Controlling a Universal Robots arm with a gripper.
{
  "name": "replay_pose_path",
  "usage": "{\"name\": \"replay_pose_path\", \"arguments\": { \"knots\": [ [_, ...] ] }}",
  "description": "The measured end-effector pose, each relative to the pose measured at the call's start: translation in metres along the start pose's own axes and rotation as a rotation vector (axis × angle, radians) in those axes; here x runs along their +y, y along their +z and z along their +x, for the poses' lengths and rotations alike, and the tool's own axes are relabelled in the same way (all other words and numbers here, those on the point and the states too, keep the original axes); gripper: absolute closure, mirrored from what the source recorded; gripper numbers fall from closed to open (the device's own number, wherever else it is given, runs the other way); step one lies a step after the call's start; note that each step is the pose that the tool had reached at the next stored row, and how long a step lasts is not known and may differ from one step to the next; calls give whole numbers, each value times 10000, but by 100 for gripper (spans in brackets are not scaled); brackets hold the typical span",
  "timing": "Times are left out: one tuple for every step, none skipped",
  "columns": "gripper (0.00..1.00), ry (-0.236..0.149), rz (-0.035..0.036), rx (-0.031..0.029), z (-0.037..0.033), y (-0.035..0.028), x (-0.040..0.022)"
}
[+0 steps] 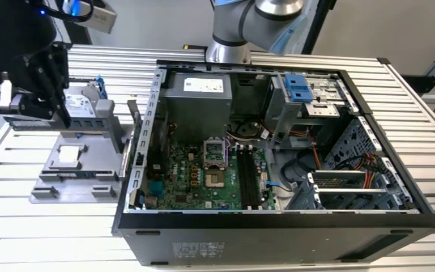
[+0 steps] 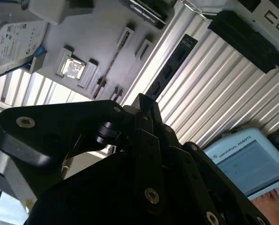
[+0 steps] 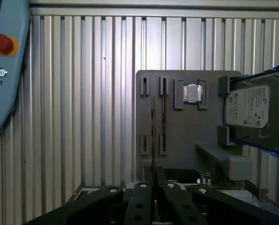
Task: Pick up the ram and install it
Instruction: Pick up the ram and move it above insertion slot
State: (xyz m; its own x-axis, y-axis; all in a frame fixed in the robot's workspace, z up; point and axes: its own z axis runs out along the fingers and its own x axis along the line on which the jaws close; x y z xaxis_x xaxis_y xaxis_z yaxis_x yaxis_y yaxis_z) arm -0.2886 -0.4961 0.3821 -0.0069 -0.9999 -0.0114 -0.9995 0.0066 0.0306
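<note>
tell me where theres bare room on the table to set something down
Bare table in front of the holder, to the exterior view's left of the case. In the first wrist view, the slats between the pendant and the holder are bare too. Crowded: the holder itself, with the drive on it, and inside the case.

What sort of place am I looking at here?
Probably a robotics lab or test bench for computer assembly. An open computer case lies on a slatted metal table, a robot arm stands beyond it in the exterior view, and a grey fixture holds a hard drive.
</note>
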Motion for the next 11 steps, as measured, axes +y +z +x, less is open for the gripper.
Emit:
{"name": "replay_pose_path", "arguments": {
  "knots": [
    [100, 0, 0, 0, 0, -1, -46],
    [100, 0, -1, 0, 0, -3, -90],
    [100, -1, -1, 0, -1, -4, -138],
    [100, 0, -1, 0, -1, -6, -185],
    [100, 0, -2, 0, -2, -7, -232],
    [100, 0, -2, 0, -2, -8, -274],
    [100, 0, -3, 0, -2, -10, -319],
    [100, -1, -4, 0, -2, -11, -367],
    [100, 0, -5, 0, -3, -12, -410],
    [100, 0, -6, 1, -3, -14, -455],
    [100, 1, -6, 0, -4, -15, -501]
  ]
}}
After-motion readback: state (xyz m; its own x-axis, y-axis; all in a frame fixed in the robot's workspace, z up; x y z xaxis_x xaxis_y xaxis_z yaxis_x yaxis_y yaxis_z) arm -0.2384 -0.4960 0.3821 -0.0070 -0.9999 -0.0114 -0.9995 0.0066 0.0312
